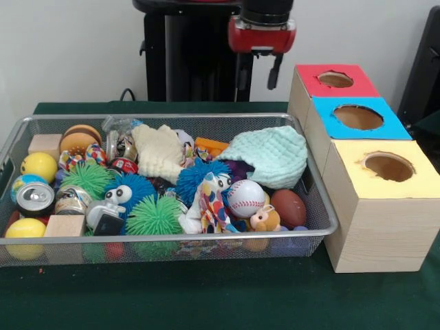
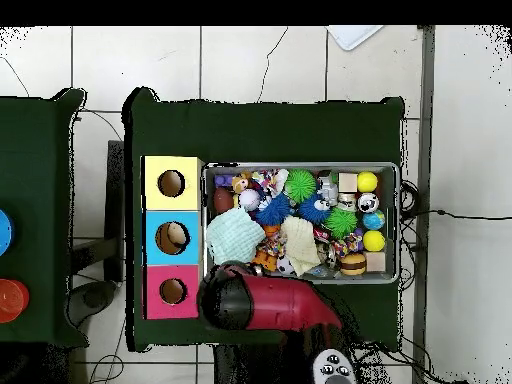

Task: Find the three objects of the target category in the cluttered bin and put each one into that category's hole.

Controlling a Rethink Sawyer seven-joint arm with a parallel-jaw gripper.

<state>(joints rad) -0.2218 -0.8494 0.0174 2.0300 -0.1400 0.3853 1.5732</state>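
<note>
gripper [image 1: 260, 75] raised behind bin [image 1: 313, 237], fingers down.

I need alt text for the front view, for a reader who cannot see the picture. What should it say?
A silver wire mesh bin on a green table holds many toys, among them a small teddy bear, a baseball and spiky balls. To its right stand three wooden boxes with round holes, topped red, blue and yellow. The robot's gripper hangs above the bin's far edge.
</note>
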